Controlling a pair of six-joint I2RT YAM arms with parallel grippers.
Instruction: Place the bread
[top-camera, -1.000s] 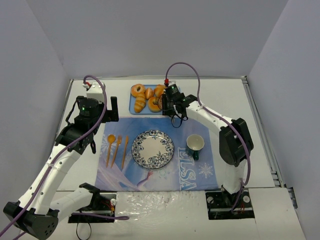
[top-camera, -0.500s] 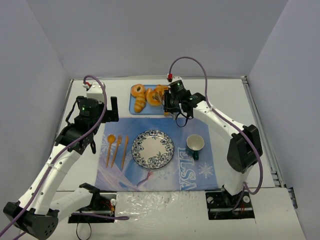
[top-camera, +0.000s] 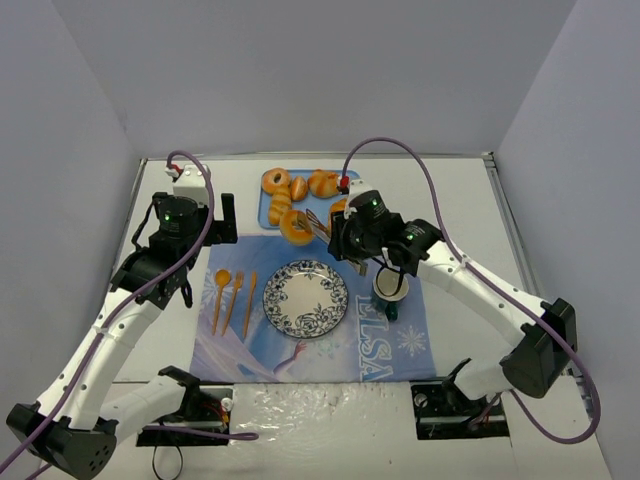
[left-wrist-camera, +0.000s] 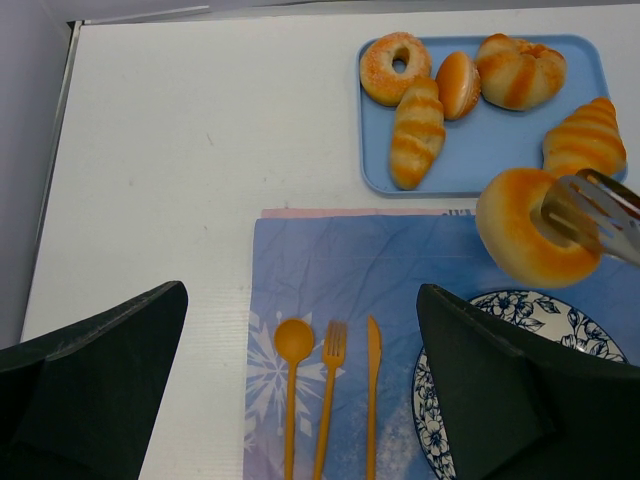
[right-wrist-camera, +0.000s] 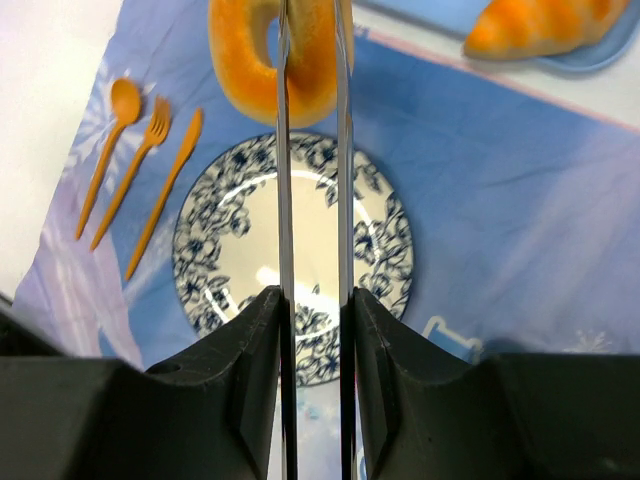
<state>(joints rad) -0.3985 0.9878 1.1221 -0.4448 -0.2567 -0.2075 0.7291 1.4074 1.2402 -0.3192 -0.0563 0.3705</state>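
My right gripper (top-camera: 352, 236) is shut on metal tongs (right-wrist-camera: 283, 150), and the tongs pinch a golden ring-shaped bread (top-camera: 297, 227). The bread hangs in the air between the blue tray (top-camera: 266, 218) and the far edge of the blue-patterned plate (top-camera: 306, 298). In the right wrist view the bread (right-wrist-camera: 240, 60) sits at the top, above the plate (right-wrist-camera: 250, 250). The left wrist view shows the bread (left-wrist-camera: 520, 240) and tongs (left-wrist-camera: 590, 210) at the right. My left gripper (top-camera: 226, 216) is open and empty, hovering left of the tray.
Several other breads (left-wrist-camera: 420, 130) lie on the tray (left-wrist-camera: 480, 140). An orange spoon, fork and knife (top-camera: 233, 298) lie left of the plate on the blue placemat (top-camera: 400, 350). A green mug (top-camera: 390, 290) stands right of the plate, under my right arm.
My right arm has lifted the ring bread off the tray with the tongs and carried it toward me and left, to the plate's far edge. The left arm has not moved.
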